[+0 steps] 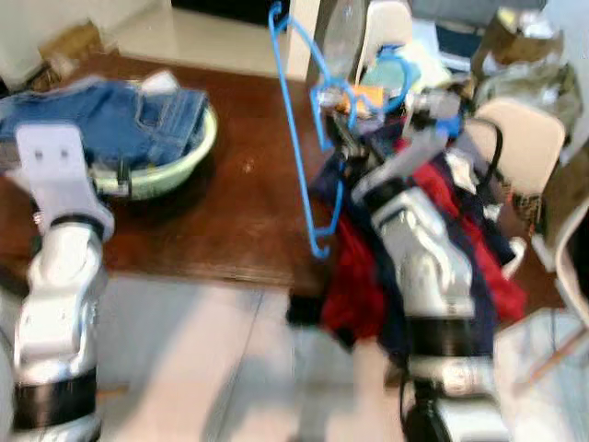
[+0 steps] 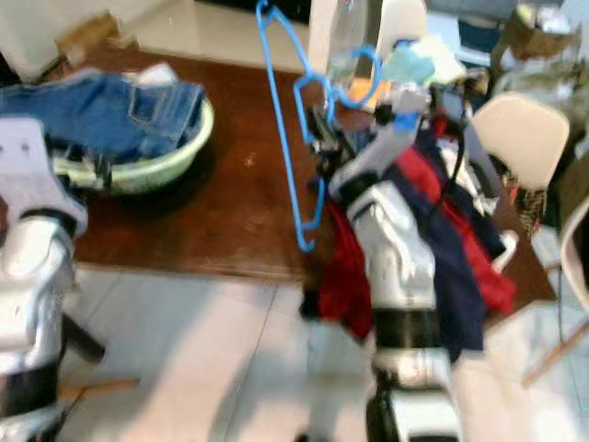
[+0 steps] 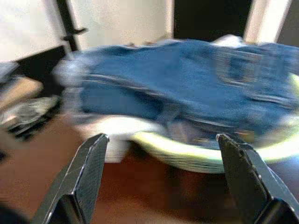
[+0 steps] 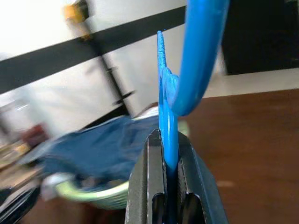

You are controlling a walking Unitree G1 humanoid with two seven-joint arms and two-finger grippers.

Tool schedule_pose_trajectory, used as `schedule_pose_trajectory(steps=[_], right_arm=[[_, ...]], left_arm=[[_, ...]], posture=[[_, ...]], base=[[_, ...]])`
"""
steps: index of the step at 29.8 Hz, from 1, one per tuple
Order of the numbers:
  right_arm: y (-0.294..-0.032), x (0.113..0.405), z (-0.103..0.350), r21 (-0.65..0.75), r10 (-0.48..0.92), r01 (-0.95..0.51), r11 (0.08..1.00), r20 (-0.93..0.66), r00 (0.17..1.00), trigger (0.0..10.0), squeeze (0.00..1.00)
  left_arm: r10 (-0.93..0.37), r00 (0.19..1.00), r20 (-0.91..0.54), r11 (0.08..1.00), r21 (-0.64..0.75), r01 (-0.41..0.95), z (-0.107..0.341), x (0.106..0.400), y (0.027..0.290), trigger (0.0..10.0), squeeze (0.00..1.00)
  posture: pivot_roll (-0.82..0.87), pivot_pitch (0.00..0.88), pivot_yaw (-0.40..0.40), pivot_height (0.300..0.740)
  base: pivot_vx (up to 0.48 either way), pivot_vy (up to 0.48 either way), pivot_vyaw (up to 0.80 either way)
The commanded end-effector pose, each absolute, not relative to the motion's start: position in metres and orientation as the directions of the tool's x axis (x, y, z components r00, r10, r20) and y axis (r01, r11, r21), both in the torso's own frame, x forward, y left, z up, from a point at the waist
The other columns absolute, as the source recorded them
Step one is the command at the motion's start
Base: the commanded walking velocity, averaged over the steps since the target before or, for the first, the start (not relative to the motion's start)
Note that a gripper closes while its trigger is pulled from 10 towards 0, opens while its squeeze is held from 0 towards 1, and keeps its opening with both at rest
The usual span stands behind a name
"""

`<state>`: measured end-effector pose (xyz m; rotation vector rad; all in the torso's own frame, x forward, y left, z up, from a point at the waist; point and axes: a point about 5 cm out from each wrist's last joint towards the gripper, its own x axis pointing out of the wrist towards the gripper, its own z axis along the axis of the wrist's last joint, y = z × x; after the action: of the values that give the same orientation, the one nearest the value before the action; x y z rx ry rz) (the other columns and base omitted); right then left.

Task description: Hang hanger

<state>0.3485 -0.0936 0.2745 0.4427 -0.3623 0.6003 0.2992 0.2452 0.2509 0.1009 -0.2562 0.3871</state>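
Right wrist view: right tool [image 4: 169,186] clamped on blue hanger [image 4: 167,126], thin plastic bar pinched between both black fingers, curved hook rising past the fingertips. Grip narrow, on an edge of the frame rather than a broad face.

Left eye view: blue hanger [image 1: 296,129] held upright above the brown tabletop [image 1: 239,212], long side running down toward the tabletop's near edge, lower corner just above it. Red and navy garments [image 1: 359,276] heaped beside the hanger's lower corner, draped over the tabletop edge and behind the right arm. Green basin [image 1: 175,166] with blue jeans [image 1: 120,115] on the far side of the tabletop from the hanger, well apart. White chair [image 1: 525,138] beyond the garments.

Left wrist view: left tool [image 3: 163,182] spread wide, holding nothing, facing the basin and jeans.

Risks, judged:
- Rotation in the grip: thin bar between smooth fingers, long frame hanging off to one side; any quick swing likely to pivot the hanger and misalign the hook.
- Snagging: lower corner close to the garment heap and tabletop edge; a low carry could catch cloth and drag it off.
- Slip-out: a knock against the chair or tabletop could lever the bar free.
- Blur across all views suggests body motion; rail or rod for hanging not identifiable, so aiming the hook uncertain.
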Motion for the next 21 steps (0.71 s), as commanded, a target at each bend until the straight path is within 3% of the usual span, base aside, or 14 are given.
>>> schedule_pose_trajectory(steps=[1,13,19,21], right_arm=[[-0.0987,0.3476,0.2791,0.28,0.445,-0.603,0.747,0.464,0.766,10.0,0.0],[-0.101,0.347,0.2799,0.277,0.438,-0.599,0.751,0.47,0.766,10.0,0.0],[-0.1028,0.3462,0.278,0.28,0.434,-0.595,0.753,0.468,0.77,10.0,0.0],[-0.1038,0.3462,0.277,0.286,0.434,-0.593,0.753,0.463,0.773,10.0,0.0]], left_arm=[[0.343,0.896,0.282,0.928,0.047,-0.37,0.255,0.2993,0.2477,10.0,0.0],[0.316,0.905,0.287,0.941,0.028,-0.337,0.2586,0.3007,0.2567,10.0,0.0],[0.296,0.908,0.295,0.948,0.023,-0.316,0.2588,0.2993,0.2571,10.0,0.0],[0.261,0.916,0.306,0.959,0.024,-0.282,0.2599,0.2997,0.2525,10.0,0.0]], posture=[[0.2,0.139,-0.103,0.74],[0.2,0.141,-0.097,0.74],[0.2,0.144,-0.099,0.74],[0.2,0.143,-0.099,0.74]], base=[[0.0,0.0,0.0],[0.0,0.0,0.0],[0.396,0.0,0.0],[0.428,0.0,-0.68]])
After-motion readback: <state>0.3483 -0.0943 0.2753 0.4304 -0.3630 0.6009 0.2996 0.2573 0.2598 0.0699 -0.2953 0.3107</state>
